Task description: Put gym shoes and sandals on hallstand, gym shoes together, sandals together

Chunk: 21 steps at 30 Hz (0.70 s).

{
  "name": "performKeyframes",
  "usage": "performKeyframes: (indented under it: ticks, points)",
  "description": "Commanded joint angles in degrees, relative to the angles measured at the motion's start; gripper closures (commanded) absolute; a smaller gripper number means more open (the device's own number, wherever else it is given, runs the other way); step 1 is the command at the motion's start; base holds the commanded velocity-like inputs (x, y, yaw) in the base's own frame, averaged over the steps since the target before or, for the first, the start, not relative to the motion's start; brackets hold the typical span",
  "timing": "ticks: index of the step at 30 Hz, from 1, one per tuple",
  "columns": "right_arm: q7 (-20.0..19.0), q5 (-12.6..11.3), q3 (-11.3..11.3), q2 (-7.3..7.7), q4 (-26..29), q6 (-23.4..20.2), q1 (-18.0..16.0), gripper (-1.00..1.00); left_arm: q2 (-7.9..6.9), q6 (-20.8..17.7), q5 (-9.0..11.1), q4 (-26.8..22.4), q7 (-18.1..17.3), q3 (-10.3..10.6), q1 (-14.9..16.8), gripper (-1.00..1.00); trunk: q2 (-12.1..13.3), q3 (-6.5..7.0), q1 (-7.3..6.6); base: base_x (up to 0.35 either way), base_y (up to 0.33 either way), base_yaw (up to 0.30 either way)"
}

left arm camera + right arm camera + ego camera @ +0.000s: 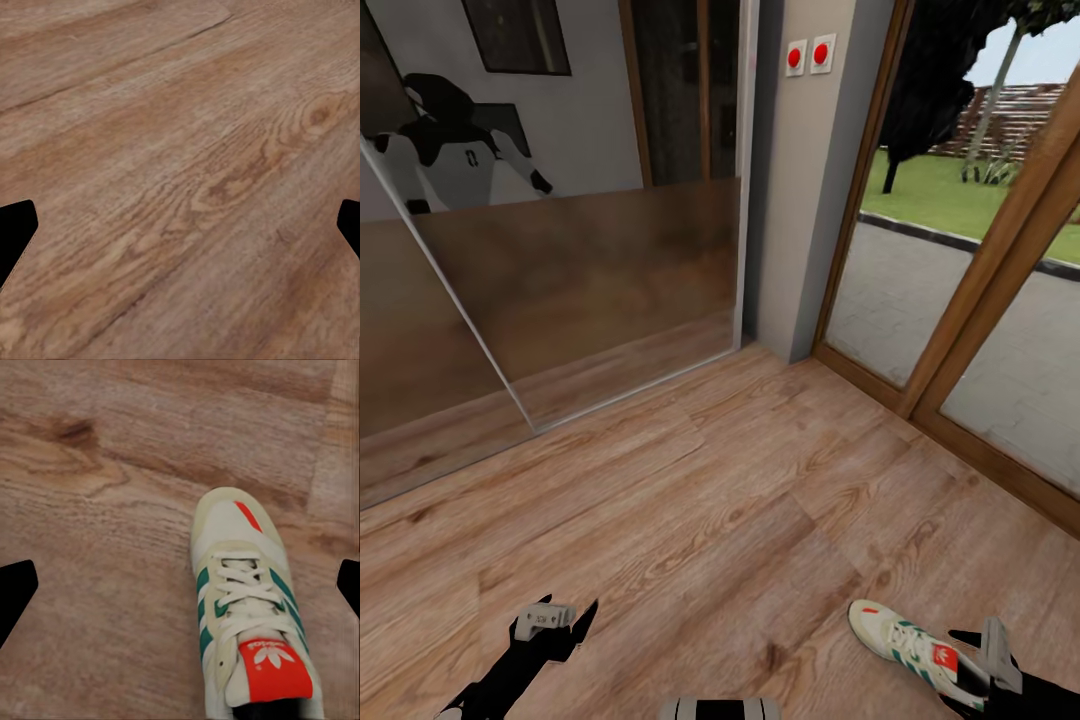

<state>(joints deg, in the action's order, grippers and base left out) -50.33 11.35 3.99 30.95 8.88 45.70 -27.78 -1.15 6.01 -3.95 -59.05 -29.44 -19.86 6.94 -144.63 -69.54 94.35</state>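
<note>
Wood-plank corridor floor [710,500] carries one gym shoe [910,645] lying upright under the right gripper [985,665], spread wide, likely for a top-down grasp; left gripper [565,625] idles unclenched.

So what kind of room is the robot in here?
Probably a home entrance corridor: wood plank floor, a mirrored sliding door on one side, glazed wooden-framed doors to a garden, and a gym shoe left on the floor.
</note>
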Motion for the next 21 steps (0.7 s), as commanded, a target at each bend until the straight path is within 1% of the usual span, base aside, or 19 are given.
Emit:
performKeyframes:
  ticks: [1, 6, 9, 14, 21]
  points:
    - [0.00, 0.00, 0.00, 0.00, 0.00, 0.00, 0.00, -1.00, 0.00, 0.00, 0.00, 0.00, 0.00, 0.00, 0.00, -1.00, 0.00, 0.00, 0.00, 0.225, 0.000, 0.000]
    - [-0.04, -0.01, -0.10, 0.02, 0.00, 0.05, -0.01, -1.00, -0.04, 0.03, 0.00, -0.01, 0.00, 0.00, 0.00, -1.00, 0.00, 0.00, 0.00, 0.228, 0.000, 0.000]
    - [-0.05, -0.01, -0.17, 0.04, 0.00, 0.06, -0.01, -1.00, -0.05, 0.04, 0.00, -0.01, 0.00, 0.00, 0.00, -1.00, 0.00, 0.00, 0.00, 0.147, 0.000, 0.000]
    - [-0.04, -0.01, -0.23, 0.06, 0.00, 0.08, -0.02, -1.00, -0.06, 0.05, 0.00, -0.01, 0.00, 0.00, 0.00, -1.00, 0.00, 0.00, 0.00, 0.092, 0.000, 0.000]
    - [-0.03, -0.01, -0.27, 0.07, 0.00, 0.13, -0.01, -1.00, -0.07, 0.05, -0.01, -0.01, 0.00, 0.00, 0.00, -1.00, 0.00, 0.00, 0.00, 0.042, 0.000, 0.000]
